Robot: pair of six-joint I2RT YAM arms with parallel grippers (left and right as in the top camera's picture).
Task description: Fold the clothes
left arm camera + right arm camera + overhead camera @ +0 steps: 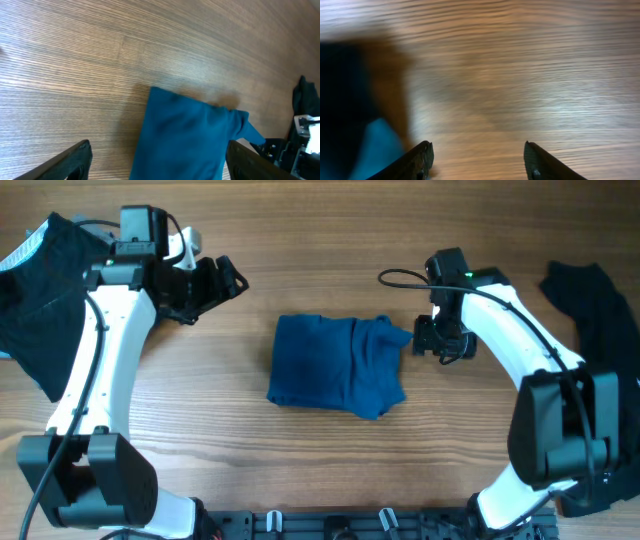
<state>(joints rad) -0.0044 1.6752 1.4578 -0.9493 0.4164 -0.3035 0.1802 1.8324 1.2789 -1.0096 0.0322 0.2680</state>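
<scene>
Overhead, a folded blue fabric garment (338, 378) lies central on the wooden worktop (330, 260), left tool (228, 282) well apart, right tool (425, 340) just beside its right edge. From the left wrist, the black fingers (70, 161) stand spread and empty, garment beyond them. From the right wrist, fingers (420, 160) gape likewise over wood, blue cloth at lower left.

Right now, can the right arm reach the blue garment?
Probably yes: the right end effector hangs open just beside the blue garment, at its nearest edge, with only bare table between them.
</scene>
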